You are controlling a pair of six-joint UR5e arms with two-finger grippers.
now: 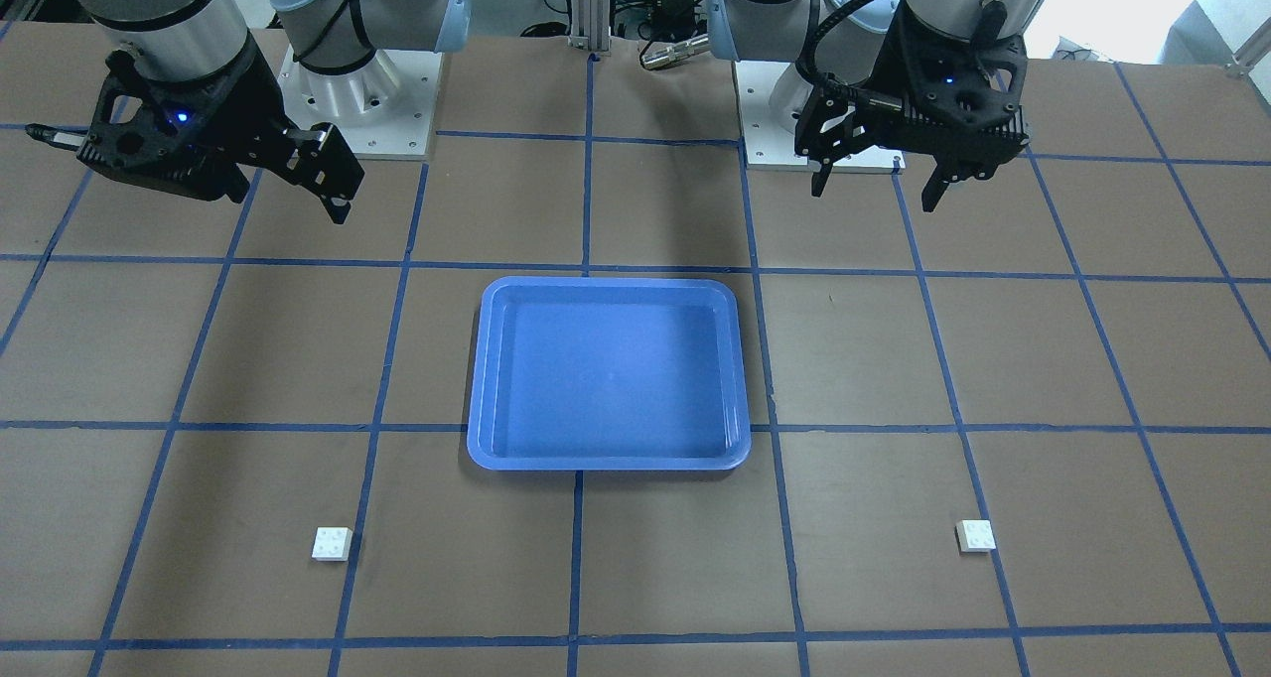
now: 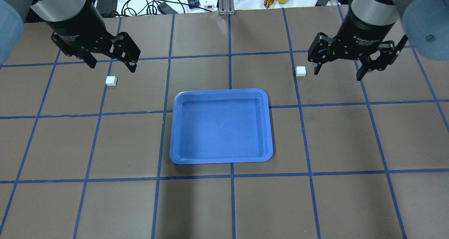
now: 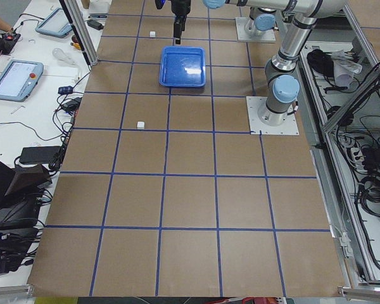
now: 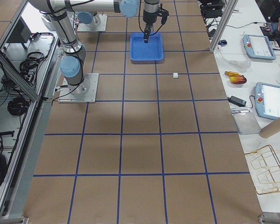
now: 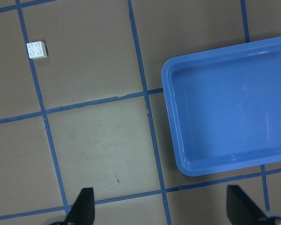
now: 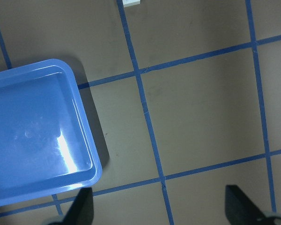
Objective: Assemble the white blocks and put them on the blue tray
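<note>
Lying apart on the tabletop (image 2: 350, 137), one white block (image 2: 111, 80) beyond the far left corner of the empty blue tray (image 2: 221, 161) and the other white block (image 2: 300, 70) beyond its far right corner, probably laid so to give each arm one piece. Hanging high at the tray's left and right, the left end effector (image 2: 113, 66) and the right end effector (image 2: 337, 75), both spread wide and holding nothing, seemingly ready to reach forward and down for picking.

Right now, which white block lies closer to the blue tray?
The right-side white block; it sits clearly nearer the blue tray than the left-side white block does.
</note>
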